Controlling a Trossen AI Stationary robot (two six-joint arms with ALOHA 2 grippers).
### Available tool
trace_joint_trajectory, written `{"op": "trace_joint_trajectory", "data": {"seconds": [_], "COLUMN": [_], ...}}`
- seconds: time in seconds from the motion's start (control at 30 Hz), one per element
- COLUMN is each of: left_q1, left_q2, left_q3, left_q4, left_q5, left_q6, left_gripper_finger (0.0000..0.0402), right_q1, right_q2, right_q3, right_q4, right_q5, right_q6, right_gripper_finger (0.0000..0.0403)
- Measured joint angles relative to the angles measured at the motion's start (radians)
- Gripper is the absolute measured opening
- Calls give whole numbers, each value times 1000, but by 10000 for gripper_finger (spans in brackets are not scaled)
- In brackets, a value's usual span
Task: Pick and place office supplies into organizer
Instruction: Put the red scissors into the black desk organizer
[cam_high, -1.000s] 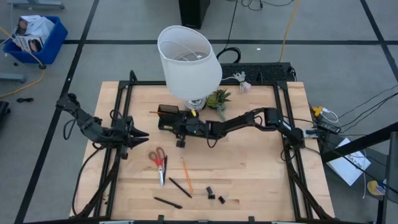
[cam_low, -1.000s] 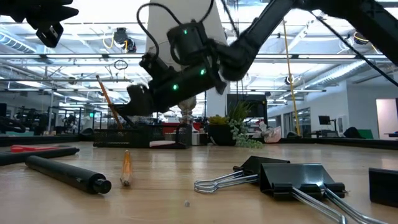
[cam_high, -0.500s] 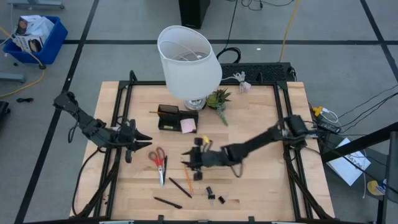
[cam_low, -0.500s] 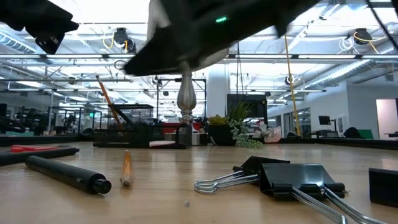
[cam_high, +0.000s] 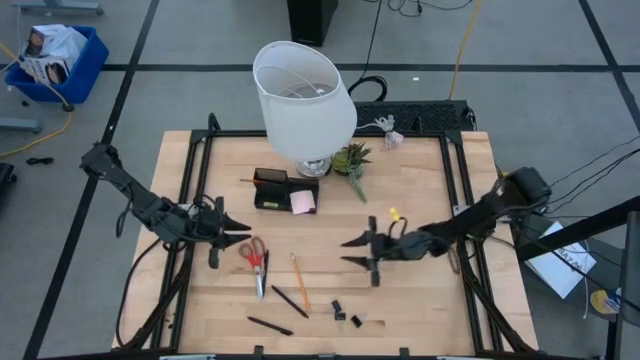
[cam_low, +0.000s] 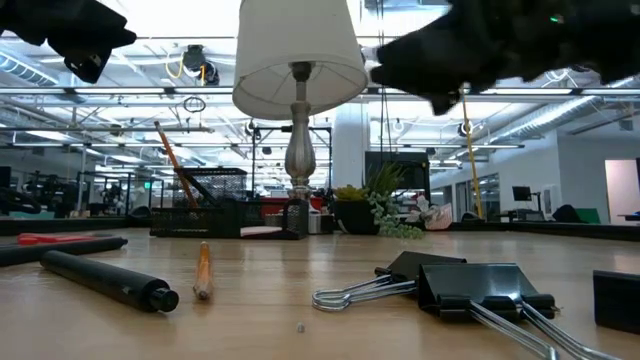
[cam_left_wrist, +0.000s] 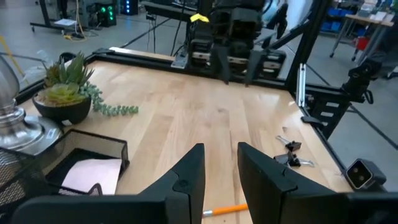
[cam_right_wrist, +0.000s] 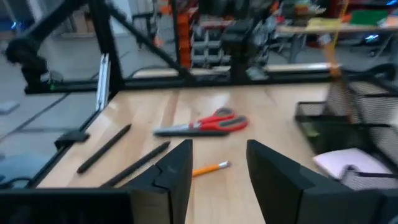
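Organizer contents behind dark mesh, tiny black clips indistinct.

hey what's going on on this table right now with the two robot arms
Two robot arms are tidying office supplies into a black organizer beside the lamp. An orange pencil and a pink sticky pad already sit in it. Neither arm holds anything now: the right gripper hangs open above the middle of the table, the left gripper open near the red scissors. Scissors, another pencil, pens and clips still lie on the table.
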Motion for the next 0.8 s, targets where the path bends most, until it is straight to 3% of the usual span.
{"op": "trace_joint_trajectory", "data": {"seconds": [0.27,0.43,0.8], "left_q1": [1,1,1], "left_q2": [19,47,66], "left_q3": [0,0,0], "left_q4": [2,1,5], "left_q5": [-11,45,86], "left_q6": [6,-1,23], "left_gripper_finger": [97,97,97], "right_q1": [-25,-56,-95], "right_q2": [-242,-389,-684], "right_q3": [-204,-318,-441], "right_q4": [22,17,-12], "right_q5": [92,95,123], "right_q6": [-27,-44,-137], "right_gripper_finger": [139,139,140]}}
